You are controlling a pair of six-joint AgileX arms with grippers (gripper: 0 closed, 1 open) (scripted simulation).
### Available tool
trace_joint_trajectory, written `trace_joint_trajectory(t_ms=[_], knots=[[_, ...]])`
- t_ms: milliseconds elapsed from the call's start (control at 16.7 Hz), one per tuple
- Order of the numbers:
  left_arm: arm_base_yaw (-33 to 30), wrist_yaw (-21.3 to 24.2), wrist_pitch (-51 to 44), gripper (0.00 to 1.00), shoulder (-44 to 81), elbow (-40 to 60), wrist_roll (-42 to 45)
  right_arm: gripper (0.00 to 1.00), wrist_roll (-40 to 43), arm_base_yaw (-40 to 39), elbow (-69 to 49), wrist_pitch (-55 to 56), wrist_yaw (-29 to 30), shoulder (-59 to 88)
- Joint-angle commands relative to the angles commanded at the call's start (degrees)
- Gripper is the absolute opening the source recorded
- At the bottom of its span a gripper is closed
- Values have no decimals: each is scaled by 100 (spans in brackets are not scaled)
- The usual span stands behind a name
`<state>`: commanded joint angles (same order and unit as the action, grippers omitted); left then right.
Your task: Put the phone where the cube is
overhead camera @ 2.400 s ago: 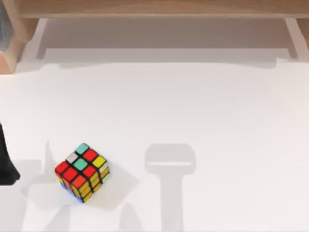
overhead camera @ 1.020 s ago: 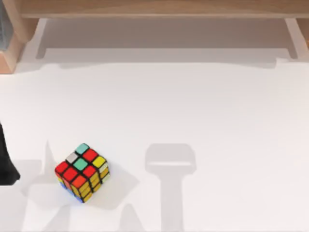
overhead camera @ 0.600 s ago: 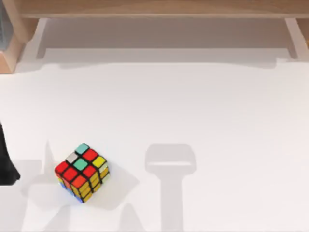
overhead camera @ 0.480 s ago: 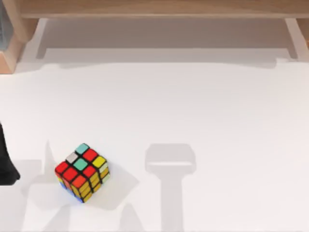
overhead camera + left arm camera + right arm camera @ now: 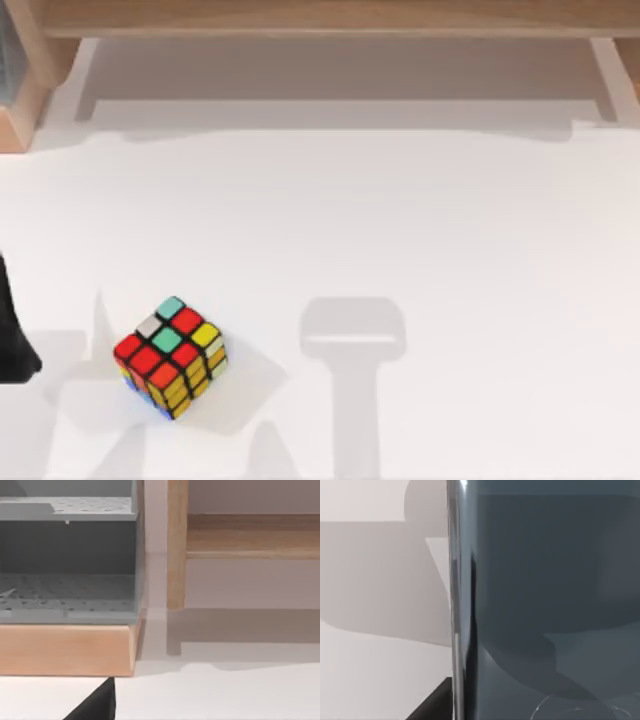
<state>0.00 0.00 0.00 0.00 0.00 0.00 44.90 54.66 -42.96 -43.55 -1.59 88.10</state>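
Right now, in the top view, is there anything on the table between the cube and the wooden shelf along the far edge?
No. From the cube up to the wooden shelf, the top view shows bare white table crossed by soft grey shadows.

a white table [image 5: 400, 220] spreads across the top view, crossed by soft grey shadows. along its far edge runs a light wooden shelf frame [image 5: 330, 18] on pale legs. the left wrist view shows a grey perforated rack [image 5: 67, 555] on a wooden base [image 5: 67, 650].
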Motion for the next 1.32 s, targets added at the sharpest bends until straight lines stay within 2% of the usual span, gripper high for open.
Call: trace_joint_trajectory(t_ms=[300, 600, 960, 1320], knots=[[0, 0, 0, 100, 0, 0, 0, 0, -227, -232, -453, -51, 19, -196], [0, 0, 0, 100, 0, 0, 0, 0, -996, -1075, -1700, -233, 57, -26], [0, 0, 0, 100, 0, 0, 0, 0, -2458, -2688, -3496, -636, 111, 716], [0, 0, 0, 100, 0, 0, 0, 0, -4340, -4718, -4868, -1178, 121, 1564]])
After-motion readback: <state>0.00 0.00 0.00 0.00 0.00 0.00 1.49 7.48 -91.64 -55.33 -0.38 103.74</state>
